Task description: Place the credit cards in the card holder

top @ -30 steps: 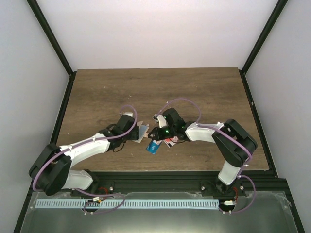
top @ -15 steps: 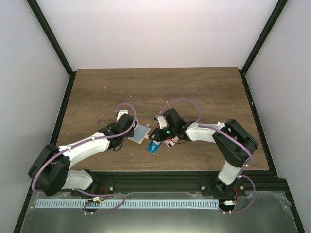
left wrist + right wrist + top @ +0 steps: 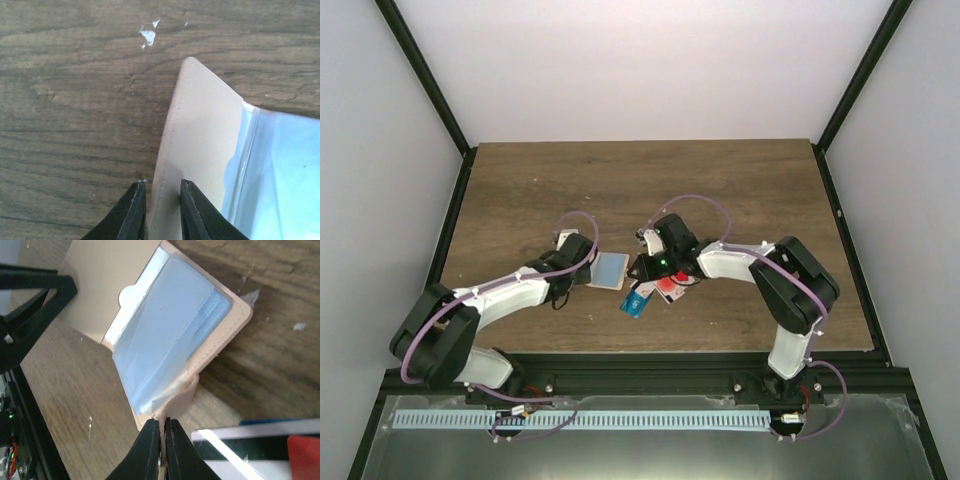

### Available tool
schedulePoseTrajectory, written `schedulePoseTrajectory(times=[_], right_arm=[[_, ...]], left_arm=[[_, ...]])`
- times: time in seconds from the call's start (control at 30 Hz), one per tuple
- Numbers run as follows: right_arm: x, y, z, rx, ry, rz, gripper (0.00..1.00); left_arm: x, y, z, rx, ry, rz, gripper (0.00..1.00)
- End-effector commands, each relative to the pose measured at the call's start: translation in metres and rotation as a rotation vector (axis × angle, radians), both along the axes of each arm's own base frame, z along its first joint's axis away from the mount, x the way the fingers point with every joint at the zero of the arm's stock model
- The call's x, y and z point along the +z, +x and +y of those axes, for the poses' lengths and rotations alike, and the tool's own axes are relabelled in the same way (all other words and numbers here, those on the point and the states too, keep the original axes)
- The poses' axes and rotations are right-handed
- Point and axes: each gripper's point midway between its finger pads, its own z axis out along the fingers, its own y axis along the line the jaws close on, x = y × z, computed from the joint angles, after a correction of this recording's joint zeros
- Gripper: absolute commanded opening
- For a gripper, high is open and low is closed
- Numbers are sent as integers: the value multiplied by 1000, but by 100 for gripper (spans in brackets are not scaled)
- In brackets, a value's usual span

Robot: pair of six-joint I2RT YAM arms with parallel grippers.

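The card holder (image 3: 608, 271) lies opened on the table, beige outside, with a pale blue clear pocket (image 3: 167, 325) inside. My right gripper (image 3: 638, 270) (image 3: 161, 421) is shut on its small beige tab (image 3: 184, 390). My left gripper (image 3: 588, 267) (image 3: 161, 184) straddles the edge of the beige flap (image 3: 200, 130), its jaws narrow but still apart. The credit cards (image 3: 655, 292) lie in a loose pile just right of the holder: a blue one (image 3: 634, 304), a red one (image 3: 305, 455) and a white one with a black stripe (image 3: 260, 442).
The wooden table (image 3: 720, 190) has black frame posts at its left and right sides. The left arm's black fingers (image 3: 30, 300) show at the left of the right wrist view, close to the holder's flap. White flecks (image 3: 148, 35) mark the wood.
The left gripper's jaws have narrowed around the holder's flap and its wrist has shifted towards the far left. The holder now lies spread more open. The right gripper keeps its hold.
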Motion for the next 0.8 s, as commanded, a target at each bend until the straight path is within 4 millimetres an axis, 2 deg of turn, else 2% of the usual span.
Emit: schedulePoseTrajectory(times=[0.0,0.2,0.4,0.5,0.6,0.77], right_arm=[[-5,19,4,-1,-39,-20,1],[-14,48,7,-31,-101,-40,1],[-24,70,8,-57,-164,-56,3],[-29,78,10,-59,-182,-59,10],[-29,82,11,-63,-193,-59,14],[-9,85,12,-62,-179,-92,27]], left_arm=[[-18,-9,3,-5,-19,53,19],[-36,-32,-3,-26,-116,123,14],[-42,-55,-7,-6,-218,185,18],[-38,-60,-9,-13,-249,186,25],[-28,-55,-10,-13,-256,159,34],[0,-40,-14,-31,-245,93,42]])
